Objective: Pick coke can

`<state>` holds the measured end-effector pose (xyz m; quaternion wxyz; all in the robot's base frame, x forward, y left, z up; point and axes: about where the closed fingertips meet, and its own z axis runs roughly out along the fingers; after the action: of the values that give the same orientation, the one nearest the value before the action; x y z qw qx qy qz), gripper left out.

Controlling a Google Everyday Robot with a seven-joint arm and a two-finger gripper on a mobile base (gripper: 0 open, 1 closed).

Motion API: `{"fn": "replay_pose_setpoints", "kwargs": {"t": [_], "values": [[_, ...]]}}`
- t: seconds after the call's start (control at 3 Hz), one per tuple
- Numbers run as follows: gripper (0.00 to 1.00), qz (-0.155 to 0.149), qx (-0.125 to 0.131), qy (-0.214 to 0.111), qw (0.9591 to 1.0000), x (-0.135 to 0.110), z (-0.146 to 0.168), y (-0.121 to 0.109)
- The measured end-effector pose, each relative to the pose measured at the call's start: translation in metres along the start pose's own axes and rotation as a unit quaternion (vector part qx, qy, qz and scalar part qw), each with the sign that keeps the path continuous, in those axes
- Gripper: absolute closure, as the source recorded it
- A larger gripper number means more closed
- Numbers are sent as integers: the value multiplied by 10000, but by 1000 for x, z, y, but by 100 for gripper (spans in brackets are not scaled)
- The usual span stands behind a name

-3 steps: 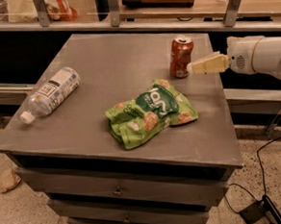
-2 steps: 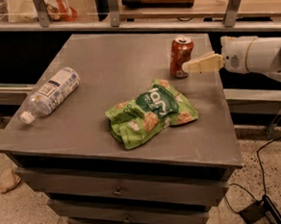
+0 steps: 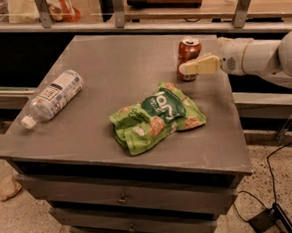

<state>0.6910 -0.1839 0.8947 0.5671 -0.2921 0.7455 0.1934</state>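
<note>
1. Leftward is where the gripper point(image 3: 188, 68) has gone since a second ago. It was just to the right of the coke can point(image 3: 189, 49), and its pale tip now crosses the front of the can.
2. Camera view: the coke can stands upright near the back right corner of the grey table point(image 3: 117, 60). It is a short red-orange cylinder with a silver top and pale markings, and a band of its side is hidden behind the gripper.
3. The gripper reaches in from the right on a white arm point(image 3: 262, 55). I cannot tell whether it is spread or clamped on the can.
4. A crumpled green snack bag point(image 3: 156, 119) lies near the table's middle, in front of the can and apart from it.
5. A clear plastic bottle point(image 3: 52, 97) lies on its side near the left edge.
</note>
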Motion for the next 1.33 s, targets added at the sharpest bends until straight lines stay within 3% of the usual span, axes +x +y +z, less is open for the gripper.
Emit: {"fn": "replay_pose_setpoints", "kwargs": {"t": [0.33,1.0,1.33], "values": [[1,18,-69,-41,10000,0,15,5],[46,-9,-148,-72,9999,-2,28,10],[69,-42,-204,-198,9996,-14,30,12]]}}
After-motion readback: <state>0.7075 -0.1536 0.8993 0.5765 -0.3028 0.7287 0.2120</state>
